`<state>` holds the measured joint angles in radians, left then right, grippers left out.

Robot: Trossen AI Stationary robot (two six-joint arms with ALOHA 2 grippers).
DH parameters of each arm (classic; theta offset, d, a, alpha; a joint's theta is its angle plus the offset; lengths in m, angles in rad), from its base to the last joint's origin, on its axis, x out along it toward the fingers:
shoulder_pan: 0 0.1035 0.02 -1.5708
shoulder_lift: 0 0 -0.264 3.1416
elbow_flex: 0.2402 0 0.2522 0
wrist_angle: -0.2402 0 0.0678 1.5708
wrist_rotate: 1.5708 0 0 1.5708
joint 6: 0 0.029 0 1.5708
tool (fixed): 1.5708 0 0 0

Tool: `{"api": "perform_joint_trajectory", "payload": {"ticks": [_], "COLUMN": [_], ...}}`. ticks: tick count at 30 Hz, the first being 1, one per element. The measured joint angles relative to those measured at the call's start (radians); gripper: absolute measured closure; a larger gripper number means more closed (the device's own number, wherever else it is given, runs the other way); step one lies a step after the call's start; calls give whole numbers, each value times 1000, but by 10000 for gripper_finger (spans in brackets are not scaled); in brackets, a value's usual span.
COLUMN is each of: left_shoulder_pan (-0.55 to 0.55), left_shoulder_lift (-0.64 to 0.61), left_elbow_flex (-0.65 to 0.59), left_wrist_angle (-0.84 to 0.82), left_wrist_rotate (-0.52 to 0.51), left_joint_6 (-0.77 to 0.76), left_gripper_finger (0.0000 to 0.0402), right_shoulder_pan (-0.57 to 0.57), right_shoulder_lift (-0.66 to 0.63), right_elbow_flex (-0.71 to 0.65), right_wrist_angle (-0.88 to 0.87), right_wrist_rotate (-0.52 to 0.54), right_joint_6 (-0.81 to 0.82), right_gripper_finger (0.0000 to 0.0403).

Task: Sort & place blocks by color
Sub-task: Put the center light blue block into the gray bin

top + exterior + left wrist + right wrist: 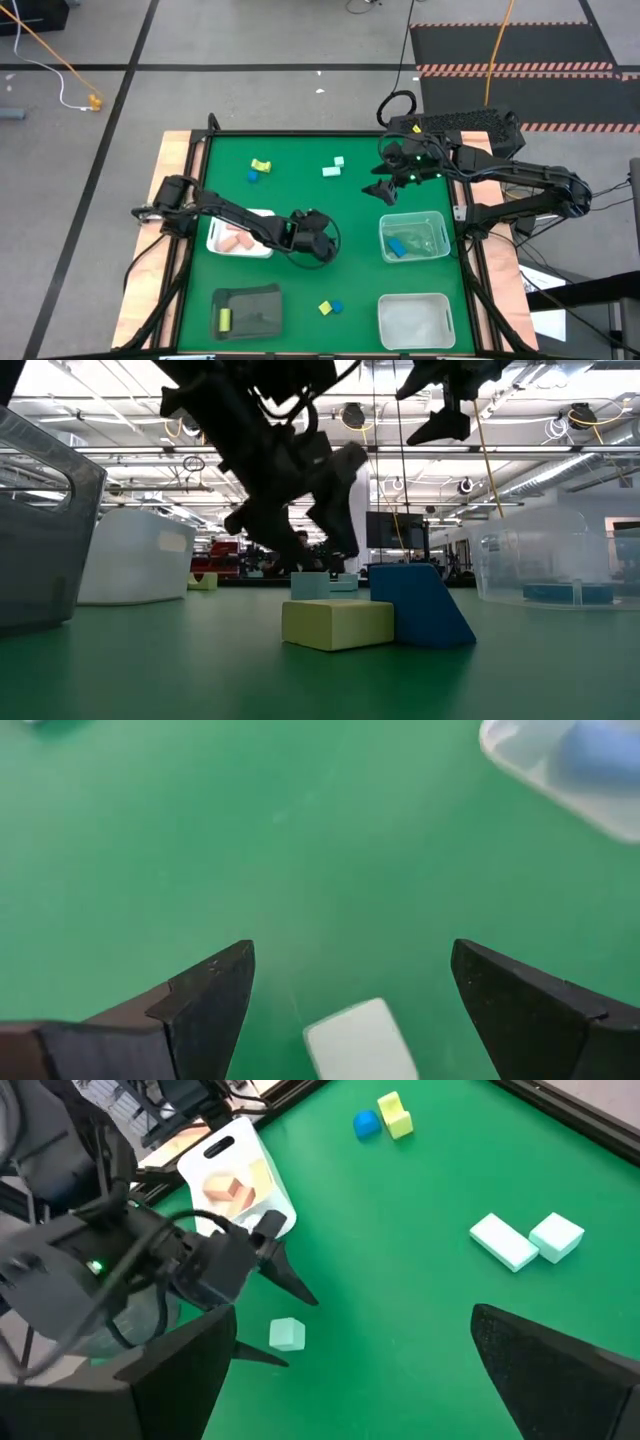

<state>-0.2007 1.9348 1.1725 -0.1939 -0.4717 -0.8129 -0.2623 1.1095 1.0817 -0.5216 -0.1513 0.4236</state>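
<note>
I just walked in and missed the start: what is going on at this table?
A two-armed robot is sorting small blocks by colour. The left gripper hangs open around a mint block mid-table, not yet gripping it. The right gripper waits open above the mat, near the clear bin holding a blue block. Pink blocks lie on the white tray and a yellow block on the dark tray. Other blocks are still loose on the mat.

**Open mat mid-table, edges crowded**

Bare green mat lies open around the left gripper, fingers spread over a mint block. White tray crowds its left; clear bins block the right.
</note>
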Motion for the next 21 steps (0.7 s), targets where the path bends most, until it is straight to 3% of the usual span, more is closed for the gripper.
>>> {"api": "perform_joint_trajectory", "payload": {"ticks": [13,17,21], "left_shoulder_pan": [-15,-22,-28], "left_shoulder_lift": [56,56,54], "left_elbow_flex": [0,0,0], "left_wrist_angle": [-105,-117,-117], "left_wrist_rotate": [0,17,32], "left_joint_6": [-21,-20,-21], "left_gripper_finger": [74,133,232], "right_shoulder_pan": [0,0,0], "right_shoulder_lift": [0,0,0], "right_elbow_flex": [0,0,0], "right_wrist_angle": [-3,-4,-4], "right_wrist_rotate": [-5,-6,-6], "right_joint_6": [7,9,35], "right_gripper_finger": [9,9,9]}}
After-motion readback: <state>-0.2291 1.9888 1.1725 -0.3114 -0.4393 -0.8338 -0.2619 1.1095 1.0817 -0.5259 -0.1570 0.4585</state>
